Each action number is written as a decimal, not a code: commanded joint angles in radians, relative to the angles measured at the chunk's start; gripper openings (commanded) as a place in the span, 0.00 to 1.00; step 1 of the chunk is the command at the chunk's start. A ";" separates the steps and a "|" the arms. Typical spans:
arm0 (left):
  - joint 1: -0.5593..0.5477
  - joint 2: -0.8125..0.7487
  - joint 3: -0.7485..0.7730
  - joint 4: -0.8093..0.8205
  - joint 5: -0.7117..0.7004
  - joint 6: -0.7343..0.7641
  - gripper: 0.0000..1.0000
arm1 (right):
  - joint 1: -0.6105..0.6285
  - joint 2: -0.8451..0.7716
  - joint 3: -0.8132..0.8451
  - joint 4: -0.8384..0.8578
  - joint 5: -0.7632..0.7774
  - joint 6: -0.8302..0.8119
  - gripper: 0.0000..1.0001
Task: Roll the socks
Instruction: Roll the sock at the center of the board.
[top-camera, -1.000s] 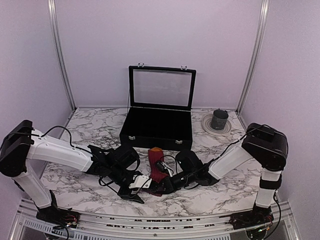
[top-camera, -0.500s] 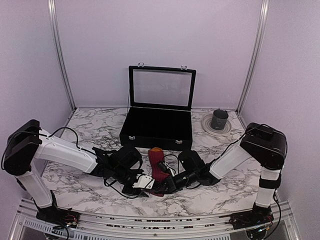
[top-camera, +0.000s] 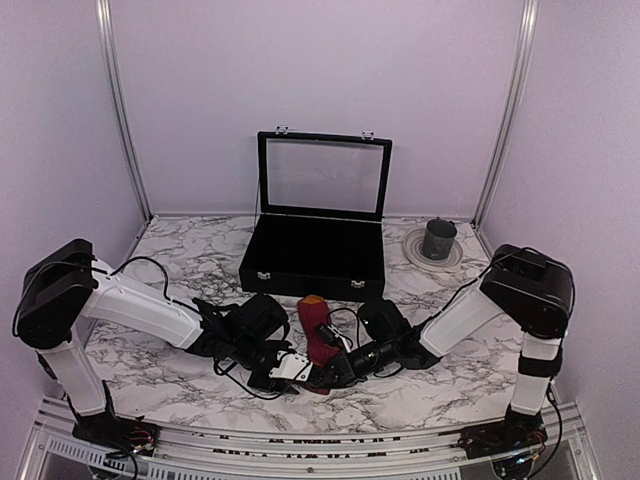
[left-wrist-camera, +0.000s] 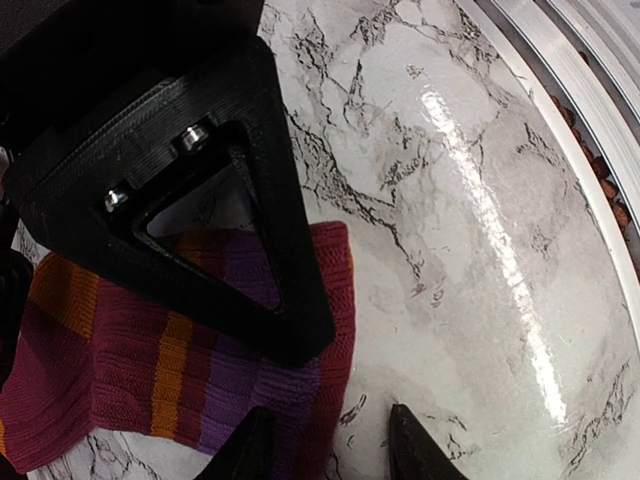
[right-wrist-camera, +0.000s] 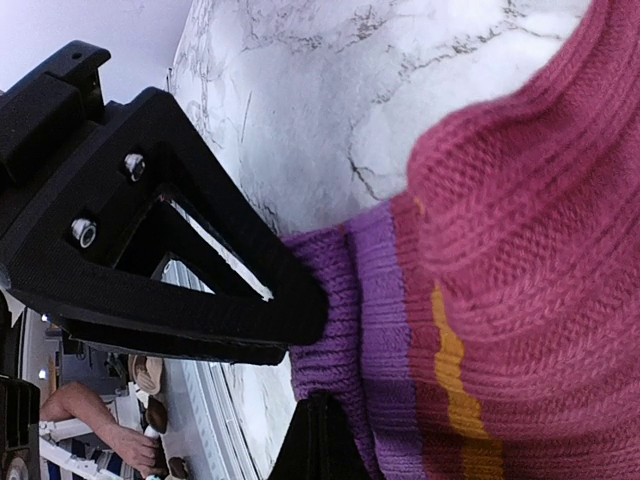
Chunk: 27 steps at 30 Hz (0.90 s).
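Note:
The magenta-red sock (top-camera: 318, 335) with orange stripes lies lengthwise on the marble in front of the case, purple toe toward the near edge. It also shows in the left wrist view (left-wrist-camera: 120, 370) and fills the right wrist view (right-wrist-camera: 520, 250). My right gripper (top-camera: 328, 372) is shut on its folded purple toe; both fingertips show, pressed together. My left gripper (top-camera: 288, 370) is open and low, its jaws straddling the toe's edge (left-wrist-camera: 330, 450), facing the right fingers (left-wrist-camera: 250, 230). The dark argyle sock is out of view.
A black case (top-camera: 315, 262) with its glass lid raised stands behind the sock. A grey cup (top-camera: 438, 238) sits on a plate (top-camera: 415, 252) at the back right. The metal front rail (left-wrist-camera: 590, 80) runs along the near edge.
My left gripper has slid right along the table, up to the sock's toe and close against the right gripper. The right gripper has barely moved.

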<state>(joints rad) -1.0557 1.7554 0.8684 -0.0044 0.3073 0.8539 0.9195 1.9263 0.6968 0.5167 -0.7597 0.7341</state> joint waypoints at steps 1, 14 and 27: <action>0.000 0.028 0.010 0.000 -0.030 0.003 0.44 | -0.006 0.051 -0.039 -0.183 0.025 0.016 0.00; -0.021 -0.011 0.046 -0.114 0.014 -0.003 0.38 | -0.018 0.048 -0.032 -0.189 0.033 0.018 0.00; -0.021 0.080 0.063 -0.080 -0.059 -0.003 0.42 | -0.017 0.024 -0.045 -0.183 0.027 0.021 0.00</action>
<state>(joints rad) -1.0737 1.7866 0.9234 -0.0486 0.2867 0.8494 0.9085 1.9236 0.6960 0.4999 -0.7815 0.7418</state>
